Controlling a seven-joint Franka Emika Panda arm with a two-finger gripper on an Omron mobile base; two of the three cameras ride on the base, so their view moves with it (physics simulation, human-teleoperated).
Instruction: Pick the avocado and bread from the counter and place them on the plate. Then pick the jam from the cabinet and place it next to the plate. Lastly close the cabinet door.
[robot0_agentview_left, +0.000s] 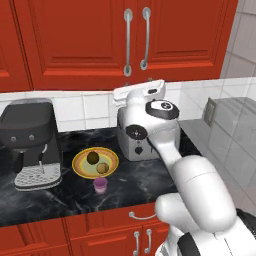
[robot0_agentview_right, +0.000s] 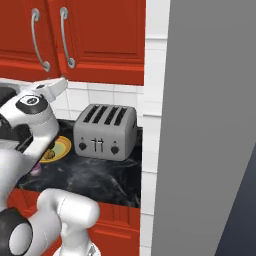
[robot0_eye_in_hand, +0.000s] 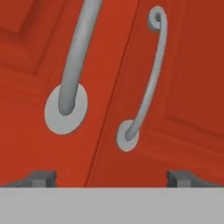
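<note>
Gripper (robot0_eye_in_hand: 112, 177) spread wide, right up at the slightly ajar cabinet door (robot0_eye_in_hand: 175, 87) — two silver handles (robot0_eye_in_hand: 146, 83) just ahead; plate (robot0_agentview_left: 80, 167) holding avocado (robot0_agentview_left: 93, 158) and bread (robot0_agentview_left: 103, 167) well below, jam (robot0_agentview_left: 100, 185) beside it

Both base views look forward and down from behind the arm, left and right, sharing the toaster (robot0_agentview_left: 136, 137), plate (robot0_agentview_left: 80, 169) and counter (robot0_agentview_left: 60, 197). The hand view faces the cabinet door (robot0_eye_in_hand: 175, 65) handles close up.

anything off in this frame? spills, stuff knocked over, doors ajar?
Only a cabinet door stands out. Avocado and bread sit on the plate, jam upright beside it on the counter. Left upper cabinet door looks slightly ajar. Pincer open, facing the handles.
</note>
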